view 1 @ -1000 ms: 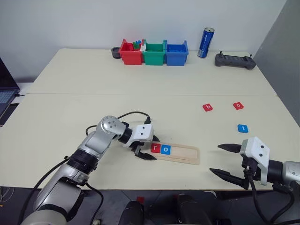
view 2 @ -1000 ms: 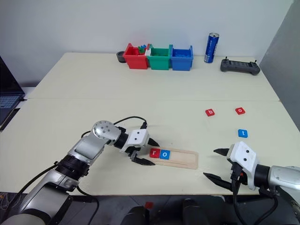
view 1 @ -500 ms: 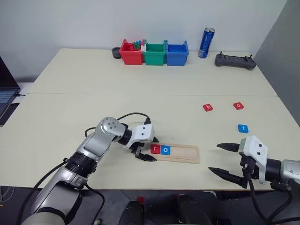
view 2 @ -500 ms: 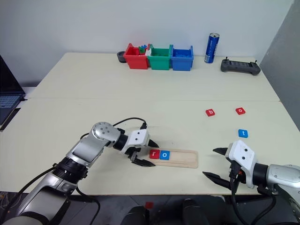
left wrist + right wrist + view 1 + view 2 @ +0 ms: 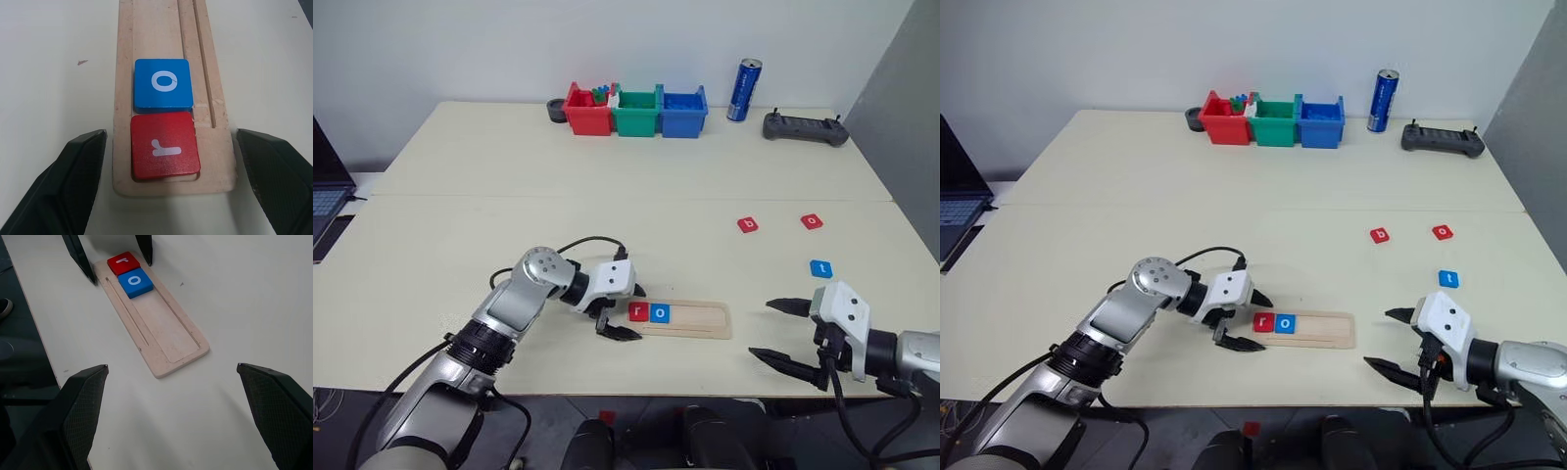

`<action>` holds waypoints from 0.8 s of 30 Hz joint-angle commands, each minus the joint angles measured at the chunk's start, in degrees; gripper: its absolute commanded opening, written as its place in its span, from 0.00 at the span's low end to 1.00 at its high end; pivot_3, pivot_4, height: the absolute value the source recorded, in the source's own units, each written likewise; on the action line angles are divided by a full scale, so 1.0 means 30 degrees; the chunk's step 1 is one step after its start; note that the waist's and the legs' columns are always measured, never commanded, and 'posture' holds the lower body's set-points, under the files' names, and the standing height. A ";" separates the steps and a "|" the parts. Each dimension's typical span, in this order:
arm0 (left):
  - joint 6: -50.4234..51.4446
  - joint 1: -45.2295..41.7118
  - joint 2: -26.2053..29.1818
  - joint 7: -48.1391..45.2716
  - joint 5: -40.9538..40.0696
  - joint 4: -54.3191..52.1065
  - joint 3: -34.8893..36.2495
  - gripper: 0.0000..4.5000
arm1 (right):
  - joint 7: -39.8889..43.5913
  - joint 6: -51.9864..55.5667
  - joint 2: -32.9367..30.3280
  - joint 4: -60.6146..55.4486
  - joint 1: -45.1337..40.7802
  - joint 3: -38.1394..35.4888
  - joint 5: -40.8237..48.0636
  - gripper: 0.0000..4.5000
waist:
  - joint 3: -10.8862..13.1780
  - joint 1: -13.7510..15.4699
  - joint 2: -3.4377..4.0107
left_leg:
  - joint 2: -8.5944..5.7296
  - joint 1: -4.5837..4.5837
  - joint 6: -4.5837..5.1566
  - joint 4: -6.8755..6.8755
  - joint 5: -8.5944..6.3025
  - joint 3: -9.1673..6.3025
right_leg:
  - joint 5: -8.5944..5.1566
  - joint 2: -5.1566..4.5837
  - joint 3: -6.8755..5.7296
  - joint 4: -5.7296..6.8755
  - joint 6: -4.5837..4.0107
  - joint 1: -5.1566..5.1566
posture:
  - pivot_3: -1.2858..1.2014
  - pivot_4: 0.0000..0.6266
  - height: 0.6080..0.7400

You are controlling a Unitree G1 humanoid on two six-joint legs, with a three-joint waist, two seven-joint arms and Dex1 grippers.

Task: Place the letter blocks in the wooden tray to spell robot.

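The wooden tray (image 5: pixel 700 319) lies near the table's front edge. A red r block (image 5: pixel 638 312) and a blue o block (image 5: pixel 660 313) sit side by side at its left end. My left gripper (image 5: pixel 639 313) is open, one finger on each side of that end, and holds nothing. The left wrist view shows the r block (image 5: pixel 165 145) and o block (image 5: pixel 162 83) in the groove between the fingers (image 5: pixel 80 171). A red b block (image 5: pixel 747 224), a red o block (image 5: pixel 812 221) and a blue t block (image 5: pixel 820 267) lie loose at the right. My right gripper (image 5: pixel 761 329) hovers open to the right of the tray.
Red (image 5: pixel 584 112), green (image 5: pixel 635 111) and blue (image 5: pixel 683 110) bins stand in a row at the back, with a small dark bowl (image 5: pixel 554 110) beside the red one. A blue can (image 5: pixel 743 89) and a black controller (image 5: pixel 804 127) are at the back right. A laptop (image 5: pixel 325 191) sits beyond the left edge.
The left gripper's jaws stand slightly wider around the tray's end. The blocks, the tray and the right gripper have kept their places.
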 commanded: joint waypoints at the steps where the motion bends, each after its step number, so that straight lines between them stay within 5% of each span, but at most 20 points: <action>1: 0.0086 0.0490 0.0435 0.0429 -0.0166 -0.0266 0.0807 0.99 | 0.0199 -0.0489 -0.0105 -0.0044 -0.0322 -0.0318 -0.0056 1.00 | 0.0000 -0.0015 0.0000 | 0.0001 0.0001 0.0000 0.0000 0.0000 0.0000 | 0.0000 0.0000 -0.0002 0.0000 0.0000 0.0000 | 0.52 0.24 1.00; 16: 0.1496 0.3162 0.1467 0.2989 -0.2637 -0.4067 0.5188 0.99 | -0.1082 -0.0698 0.1052 0.0819 -0.0820 -0.1055 -0.0075 1.00 | 0.0003 0.0110 -0.0003 | 0.0002 -0.0015 -0.0001 -0.0007 0.0000 -0.0002 | 0.0003 -0.0011 -0.0005 -0.0007 -0.0005 -0.0011 | 0.52 0.24 1.00; 24: 0.3987 0.5184 0.2446 0.2572 -0.6147 -0.6820 0.7376 0.99 | -0.5905 0.2596 0.2560 0.1931 -0.2703 -0.1488 -0.0914 1.00 | 0.0004 0.0148 -0.0001 | 0.0008 -0.0018 -0.0003 -0.0010 0.0000 0.0004 | 0.0010 -0.0012 -0.0002 -0.0002 -0.0018 -0.0026 | 0.52 0.24 1.00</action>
